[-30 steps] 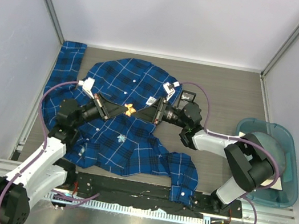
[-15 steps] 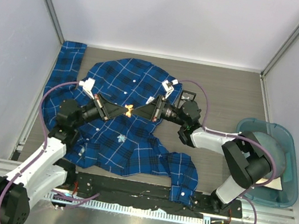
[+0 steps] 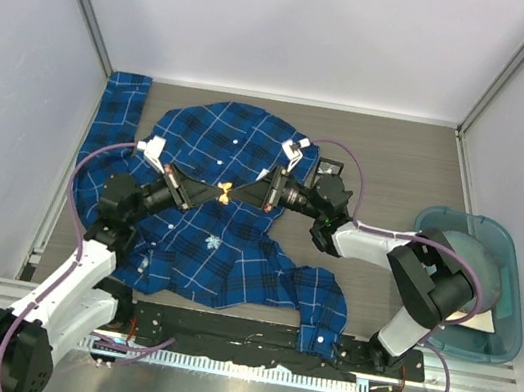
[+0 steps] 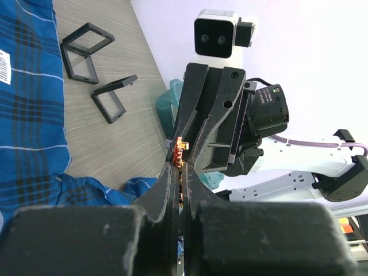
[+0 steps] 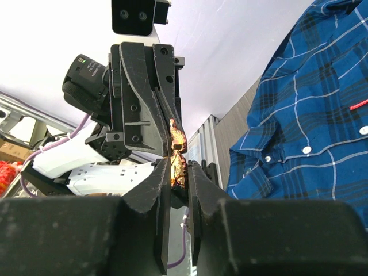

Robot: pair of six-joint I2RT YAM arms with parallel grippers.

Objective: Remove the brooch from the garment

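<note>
- Your left claw (image 3: 214, 192) is pinched tight on the brooch (image 3: 226, 191). In the left wrist view its fingers (image 4: 163, 192) press together with the orange-gold piece (image 4: 179, 154) sticking out from their tips.
- Your right claw (image 3: 242, 193) meets it tip to tip, coming in from 3 o'clock of the brooch, while the left claw sits at 9 o'clock.
- The right claw's gap is narrow. In the right wrist view its fingers (image 5: 156, 198) stand to either side of the brooch's lower end (image 5: 177, 164), with a thin slit beside it. You cannot tell from these views whether the pads truly clamp it or only bracket it.
- The brooch is small, orange and gold. From above it shows over the middle of the shirt (image 3: 216, 137). In the right wrist view it stands against the pale wall, with plaid cloth off to the side.
- The shirt lies spread and rumpled on the table (image 3: 400, 160), filling its 9 o'clock half. One sleeve runs up toward 11 o'clock and a cuff lies at 6 o'clock near the arm bases.
- A small pale ornament (image 3: 210, 241) sits on the shirt at 6 o'clock of the claws.
- A teal bin (image 3: 518, 312) sits at the table's 4 o'clock edge.
- Two black square frames (image 4: 86, 49) lie on the bare table beyond the shirt.
</note>
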